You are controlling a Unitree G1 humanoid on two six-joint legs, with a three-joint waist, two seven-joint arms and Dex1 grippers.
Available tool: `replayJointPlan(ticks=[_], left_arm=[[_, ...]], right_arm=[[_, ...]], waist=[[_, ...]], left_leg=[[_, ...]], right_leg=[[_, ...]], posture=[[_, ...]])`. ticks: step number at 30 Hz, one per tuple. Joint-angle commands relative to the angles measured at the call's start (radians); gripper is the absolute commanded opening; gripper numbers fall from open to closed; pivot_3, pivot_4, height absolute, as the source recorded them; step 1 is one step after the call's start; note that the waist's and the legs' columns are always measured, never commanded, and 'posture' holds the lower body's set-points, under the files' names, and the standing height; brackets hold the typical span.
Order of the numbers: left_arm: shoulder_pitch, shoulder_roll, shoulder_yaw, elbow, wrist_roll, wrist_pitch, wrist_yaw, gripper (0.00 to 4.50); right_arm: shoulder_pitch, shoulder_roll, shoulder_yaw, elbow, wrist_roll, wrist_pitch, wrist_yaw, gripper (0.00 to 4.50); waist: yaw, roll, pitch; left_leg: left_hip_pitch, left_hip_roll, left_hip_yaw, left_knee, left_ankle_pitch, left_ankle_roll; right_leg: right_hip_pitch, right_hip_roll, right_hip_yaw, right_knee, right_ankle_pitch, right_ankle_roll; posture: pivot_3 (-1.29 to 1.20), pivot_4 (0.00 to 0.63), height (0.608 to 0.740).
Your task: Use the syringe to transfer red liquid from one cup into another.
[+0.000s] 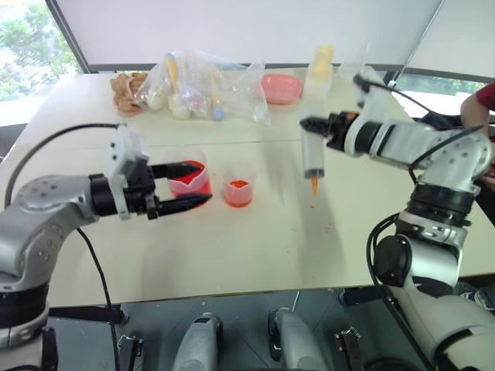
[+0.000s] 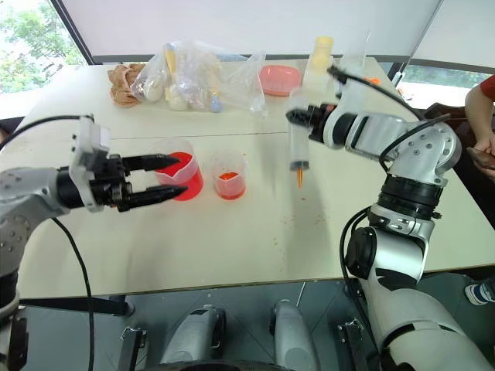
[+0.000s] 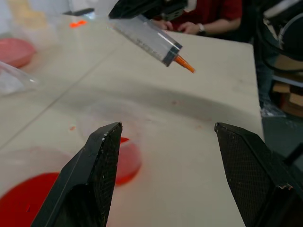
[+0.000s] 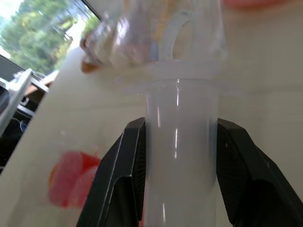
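Right wrist view shows my right gripper (image 4: 179,156) clamping the syringe (image 2: 298,147), seemingly empty, tip down over mid-table; my left gripper (image 2: 176,176) gapes empty beside the beaker (image 2: 182,174), so drawing red liquid (image 2: 188,182) comes next.

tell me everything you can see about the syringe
The large clear plastic syringe has a thick see-through barrel, a flange at its top and a short orange tip. It hangs roughly upright, tip down, in the air above the pale table, right of both cups. The right gripper is shut on its barrel just under the flange. Nothing else touches it.

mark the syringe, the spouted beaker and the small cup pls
syringe (image 2: 297,149), right eye view, mid barrel.
spouted beaker (image 2: 188,184), right eye view, red-filled side wall.
small cup (image 2: 229,185), right eye view, lower wall.
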Motion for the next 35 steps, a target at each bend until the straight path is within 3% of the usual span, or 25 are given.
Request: replayJointPlan(ticks=[1,12,18,25,29,35], left_arm=[[0.015,-0.022,0.005,-0.044,-0.018,-0.013,0.052,3.27],[0.095,-0.052,-0.060,-0.022,0.046,-0.082,0.092,3.27],[0.093,-0.058,-0.077,-0.014,0.051,-0.093,0.096,3.35],[0.097,-0.059,-0.063,0.008,0.040,-0.090,0.101,3.35],[0.123,-0.047,-0.015,0.026,0.016,-0.074,0.108,3.35],[0.193,-0.046,0.040,0.045,0.023,-0.086,0.130,3.35]], right_arm=[[0.037,0.021,0.032,-0.019,-0.024,0.021,0.029,1.52],[0.144,0.058,0.168,0.036,-0.199,-0.153,0.093,1.52],[0.157,0.068,0.165,0.005,-0.219,-0.133,0.106,4.36],[0.204,-0.033,0.237,-0.137,-0.208,-0.138,0.248,4.44],[0.286,-0.241,0.255,-0.286,-0.098,-0.125,0.515,4.44],[0.442,-0.414,0.138,-0.351,-0.002,-0.215,0.770,4.44]], waist=[[0.000,0.000,0.000],[-0.001,0.000,0.000],[0.000,0.000,0.000],[0.002,0.001,0.000],[0.005,0.001,0.001],[0.003,0.001,0.001]], left_leg=[[0.000,0.000,0.000,0.000,0.000,0.000],[-0.001,0.002,-0.001,0.000,0.000,0.000],[-0.001,0.002,-0.001,0.000,0.000,0.000],[-0.001,0.002,-0.001,0.000,0.000,0.000],[-0.001,0.002,-0.001,0.000,0.000,0.001],[0.000,0.002,-0.001,0.000,-0.001,0.002]], right_leg=[[0.000,0.000,0.000,-0.001,0.000,0.000],[0.002,0.004,0.001,-0.006,0.002,0.003],[0.002,0.005,0.001,-0.006,0.002,0.003],[0.002,0.005,0.001,-0.007,0.001,0.001],[0.003,0.005,0.000,-0.008,0.001,0.001],[0.005,0.005,0.000,-0.010,-0.001,0.000]], posture=[[0.00,0.150,0.740],[0.00,0.150,0.740],[0.00,0.150,0.740],[0.00,0.150,0.740],[0.00,0.150,0.740],[0.00,0.150,0.740]])
